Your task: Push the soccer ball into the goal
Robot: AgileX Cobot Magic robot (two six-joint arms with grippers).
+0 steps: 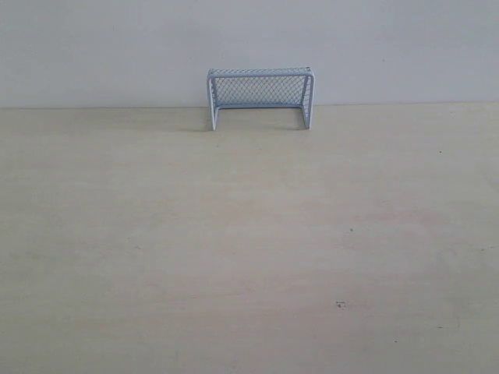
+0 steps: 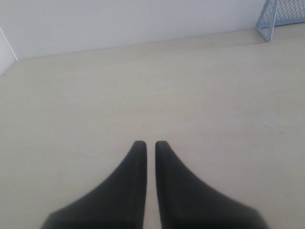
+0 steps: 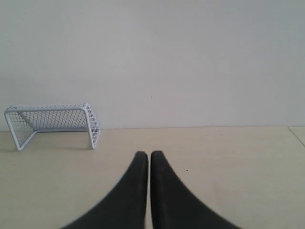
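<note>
Goal [image 1: 260,92] upright at far edge of pale surface [image 1: 249,249], against white wall [image 1: 390,47], opening facing exterior camera, left tool [image 2: 150,143] closed to a thin slit, empty, right tool [image 3: 149,153] closed, empty, both apart from goal

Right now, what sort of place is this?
Probably a robot test bench: a pale table against a plain white wall, a toy goal by the wall, and the black left gripper and right gripper above the table.
</note>
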